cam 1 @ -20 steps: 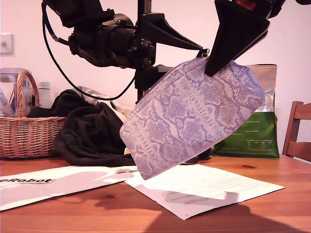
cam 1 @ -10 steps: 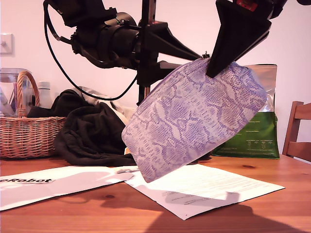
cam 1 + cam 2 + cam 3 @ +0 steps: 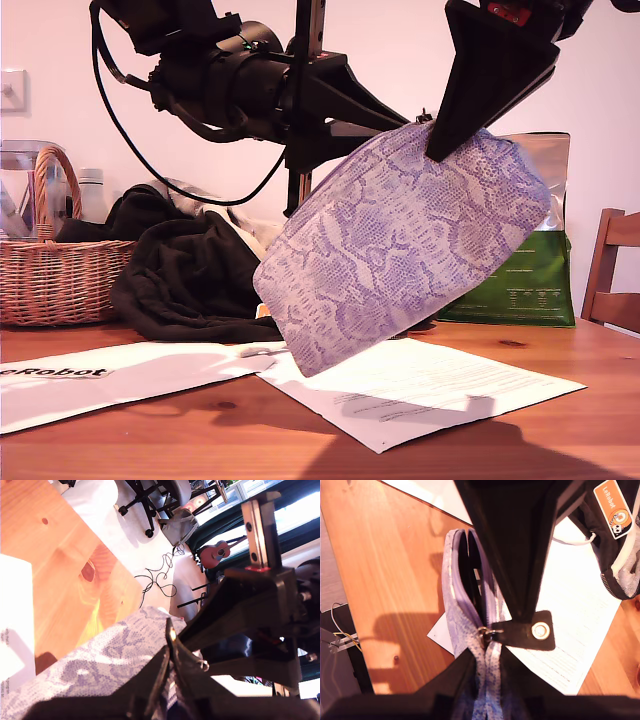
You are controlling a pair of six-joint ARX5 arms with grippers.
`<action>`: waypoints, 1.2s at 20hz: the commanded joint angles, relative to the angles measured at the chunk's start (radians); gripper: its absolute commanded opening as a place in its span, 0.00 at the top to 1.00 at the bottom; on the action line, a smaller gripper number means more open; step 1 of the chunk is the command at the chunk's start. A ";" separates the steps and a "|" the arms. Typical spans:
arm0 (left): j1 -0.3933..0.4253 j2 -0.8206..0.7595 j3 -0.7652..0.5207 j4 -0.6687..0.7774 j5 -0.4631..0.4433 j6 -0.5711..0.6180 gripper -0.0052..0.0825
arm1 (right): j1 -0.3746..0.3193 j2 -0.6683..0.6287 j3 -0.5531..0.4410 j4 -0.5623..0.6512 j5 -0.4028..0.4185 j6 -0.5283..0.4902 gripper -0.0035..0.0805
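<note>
A purple snakeskin-print zip pouch (image 3: 400, 250) hangs tilted above the wooden table (image 3: 200, 440). My first gripper (image 3: 415, 112) reaches in level from the exterior view's left and is shut on the black pull tab (image 3: 540, 630) of the zip. My second gripper (image 3: 437, 148) comes down from the exterior view's upper right, shut on the pouch's top edge (image 3: 482, 652) right by the slider. In the second wrist view the zip (image 3: 465, 570) gapes open beyond the slider. The first wrist view shows the pouch fabric (image 3: 100, 660) under my first gripper (image 3: 171, 640).
Under the pouch lie white paper sheets (image 3: 420, 385) and a printed mailer (image 3: 100, 380). A black heap of clothes (image 3: 190, 280) and a wicker basket (image 3: 55, 270) sit at the exterior view's left. A green bag (image 3: 520, 280) and a chair (image 3: 615, 270) stand at its right.
My first gripper has slid toward the exterior view's right, closer to my second gripper. The pouch has shifted slightly with it. The second arm holds still.
</note>
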 commanded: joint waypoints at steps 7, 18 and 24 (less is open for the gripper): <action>0.067 0.014 -0.003 -0.020 -0.044 -0.010 0.96 | 0.002 -0.012 -0.004 0.019 0.031 0.055 0.97; 0.109 0.014 -0.003 -0.040 -0.116 -0.008 0.96 | -0.005 -0.011 -0.004 0.019 0.069 0.133 0.97; 0.077 0.016 -0.003 0.014 -0.058 -0.078 0.54 | 0.009 -0.011 -0.004 0.026 0.034 0.036 0.97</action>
